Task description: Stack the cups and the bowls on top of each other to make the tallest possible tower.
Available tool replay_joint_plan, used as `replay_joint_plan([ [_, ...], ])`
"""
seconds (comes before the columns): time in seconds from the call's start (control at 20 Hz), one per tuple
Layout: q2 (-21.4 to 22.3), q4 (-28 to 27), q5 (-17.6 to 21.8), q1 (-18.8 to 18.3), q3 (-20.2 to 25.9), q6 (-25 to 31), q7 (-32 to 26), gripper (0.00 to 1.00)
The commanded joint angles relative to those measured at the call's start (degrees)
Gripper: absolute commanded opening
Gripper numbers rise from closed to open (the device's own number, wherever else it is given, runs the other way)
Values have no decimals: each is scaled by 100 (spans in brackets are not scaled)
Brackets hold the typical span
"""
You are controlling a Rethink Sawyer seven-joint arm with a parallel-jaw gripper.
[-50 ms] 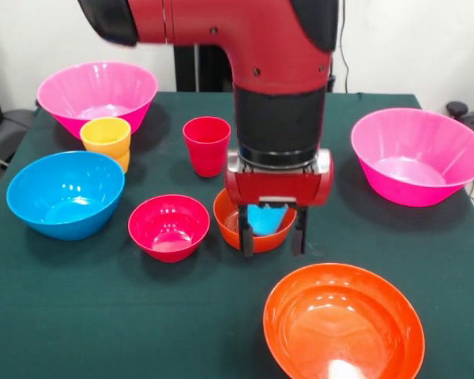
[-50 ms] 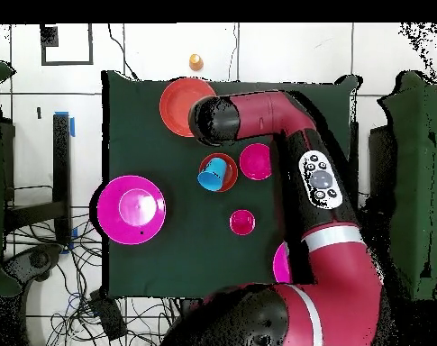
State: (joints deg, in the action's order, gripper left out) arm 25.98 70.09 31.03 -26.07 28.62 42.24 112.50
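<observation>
Blue cup [image 1: 265, 218]: sits in the small orange bowl [image 1: 231, 223], leaning rather than upright, near the middle of the table [image 1: 79, 316]; the overhead view shows it tipped toward one side of that bowl's rim.

Gripper [image 1: 273, 239]: hangs in front of the blue cup, toward the wide orange bowl, its two dark fingers [image 1: 247, 234] not around the cup; the jaws are spread, holding nothing.

Step in hand: judged to be moving open toward the wide orange bowl to grip its rim.

Doing it well: the cup's lean needs correcting, so that its ridged base seats flat before anything is added above.

Crimson bowl [image 1: 168, 227]: just beside the small orange bowl, toward the blue bowl [image 1: 65, 193]; a sideways sweep could knock it.

Red cup [image 1: 207, 145]: upright behind the small orange bowl, apart from it.

Yellow cup [image 1: 106, 136]: seated on something orange, probably the orange cup, between the blue bowl and a pink bowl [image 1: 97, 92].

Second pink bowl [image 1: 419, 155]: near the opposite side edge.

Wide orange bowl [image 1: 344, 324]: at the near edge; a broad base candidate.
</observation>
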Motion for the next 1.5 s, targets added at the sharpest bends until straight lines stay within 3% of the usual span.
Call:
replay_joint_plan([
  [0.05, -331, -350, 152, 191, 216, -223, -595, 100],
  [0.5, -1046, -1119, 479, 376, -31, -267, -668, 100],
  [0.85, -1152, -1308, 487, 427, -73, -154, -761, 100],
  [0.9, -1144, -1321, 479, 450, -120, -101, -734, 0],
  [1.25, -1004, -1220, 488, 553, -312, -59, -503, 0],
  [1.5, -990, -1312, 452, 563, -302, 289, -792, 0],
])
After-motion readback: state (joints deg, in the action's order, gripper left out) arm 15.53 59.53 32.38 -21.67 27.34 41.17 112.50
